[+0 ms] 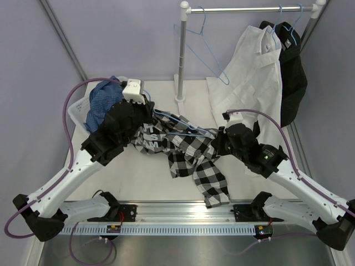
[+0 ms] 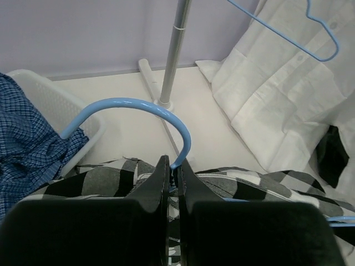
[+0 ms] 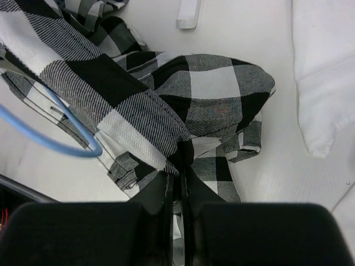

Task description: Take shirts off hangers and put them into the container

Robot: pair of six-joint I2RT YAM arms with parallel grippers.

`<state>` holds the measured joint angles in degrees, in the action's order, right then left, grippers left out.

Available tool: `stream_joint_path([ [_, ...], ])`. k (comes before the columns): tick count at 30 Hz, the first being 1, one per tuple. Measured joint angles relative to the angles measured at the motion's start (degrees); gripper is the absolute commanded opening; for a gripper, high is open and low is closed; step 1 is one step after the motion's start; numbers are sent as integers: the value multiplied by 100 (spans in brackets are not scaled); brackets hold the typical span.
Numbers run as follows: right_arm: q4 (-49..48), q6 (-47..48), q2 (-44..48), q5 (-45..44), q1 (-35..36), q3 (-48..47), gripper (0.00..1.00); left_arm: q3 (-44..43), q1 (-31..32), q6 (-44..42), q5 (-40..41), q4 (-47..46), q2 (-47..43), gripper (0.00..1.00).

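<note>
The black-and-white large-check shirt (image 1: 194, 155) lies spread on the table between my arms, with a light-blue hanger (image 1: 183, 128) still inside it. My left gripper (image 2: 173, 166) is shut on the neck of this hanger, whose hook (image 2: 133, 103) curves up and to the left. My right gripper (image 3: 178, 177) is shut on a bunched fold of the checked shirt (image 3: 211, 94), beside the hanger's shoulder loop (image 3: 55, 141). The white container (image 1: 77, 111) at the left holds the blue small-check shirt (image 1: 105, 100). A white shirt (image 1: 249, 77) and a black shirt (image 1: 293, 77) hang from the rack.
The rack's upright pole (image 1: 181, 55) stands on its foot at the back centre of the table. An empty light-blue hanger (image 1: 202, 44) hangs from the top bar. The white shirt's hem drapes onto the table at the right.
</note>
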<state>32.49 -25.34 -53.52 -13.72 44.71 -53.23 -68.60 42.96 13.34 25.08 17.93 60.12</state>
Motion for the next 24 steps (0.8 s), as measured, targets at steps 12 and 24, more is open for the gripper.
stream_joint_path([
  [12, 1038, 415, 758, -85, -31, -654, 73, 0, -28, 216, -1307, -17, 192, 0],
  [24, 546, 1366, 304, 1803, -52, -1469, 78, 0, -22, 299, -1832, -24, 562, 0],
])
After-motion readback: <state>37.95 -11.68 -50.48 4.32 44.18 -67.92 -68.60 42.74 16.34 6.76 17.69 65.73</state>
